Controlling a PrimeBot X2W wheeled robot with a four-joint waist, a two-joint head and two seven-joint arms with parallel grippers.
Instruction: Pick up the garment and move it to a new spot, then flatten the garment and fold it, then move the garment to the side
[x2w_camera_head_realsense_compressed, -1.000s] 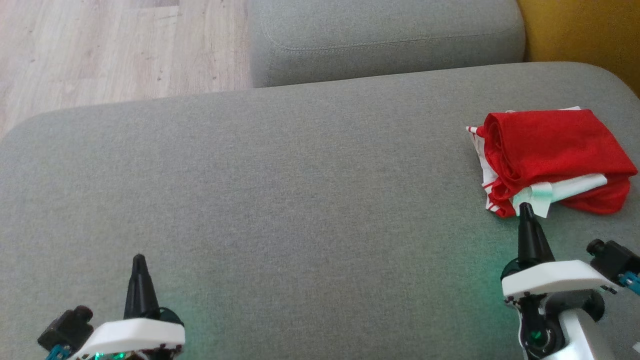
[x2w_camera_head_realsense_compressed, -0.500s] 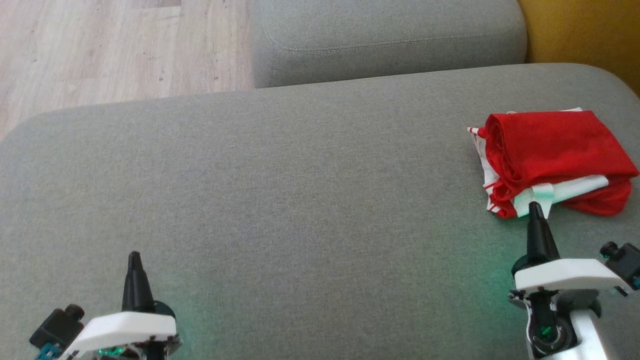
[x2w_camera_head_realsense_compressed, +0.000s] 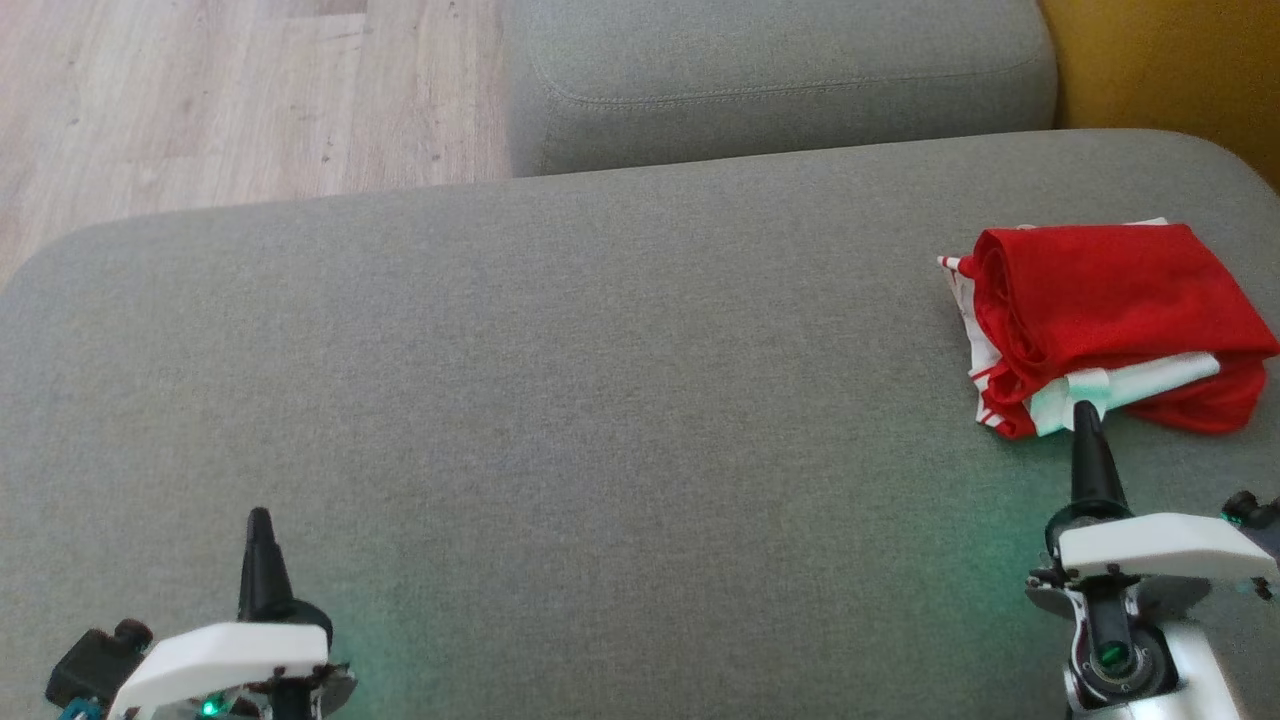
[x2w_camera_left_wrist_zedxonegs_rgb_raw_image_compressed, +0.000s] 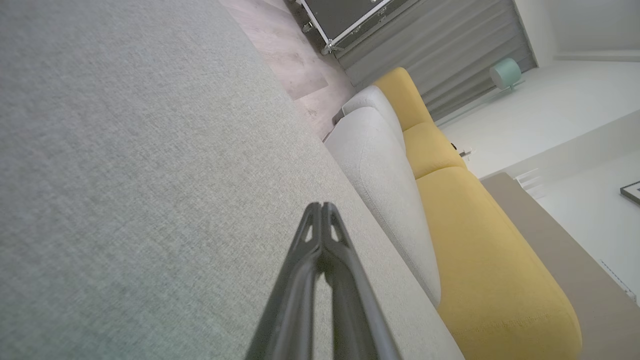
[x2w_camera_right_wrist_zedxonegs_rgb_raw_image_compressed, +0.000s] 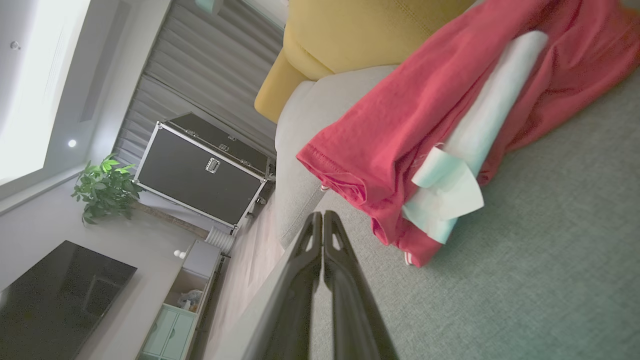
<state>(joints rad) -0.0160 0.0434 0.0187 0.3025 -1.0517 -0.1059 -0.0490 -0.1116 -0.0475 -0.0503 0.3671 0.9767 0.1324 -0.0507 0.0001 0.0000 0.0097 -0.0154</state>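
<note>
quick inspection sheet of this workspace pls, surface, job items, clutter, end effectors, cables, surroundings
surface: grey woven fabric sofa seat, smooth
job's things: folded red and white jersey garment, lying at the seat's right end
clutter: nothing seen
end effectors: left end effector shut, over bare seat; right end effector shut, tip by the garment's near edge, holding nothing
cables: nothing seen
surroundings: pale wooden floor, yellow cushion, black metal-edged case

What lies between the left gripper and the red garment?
The grey cushion between the left gripper and the garment is bare, as the head view shows.
</note>
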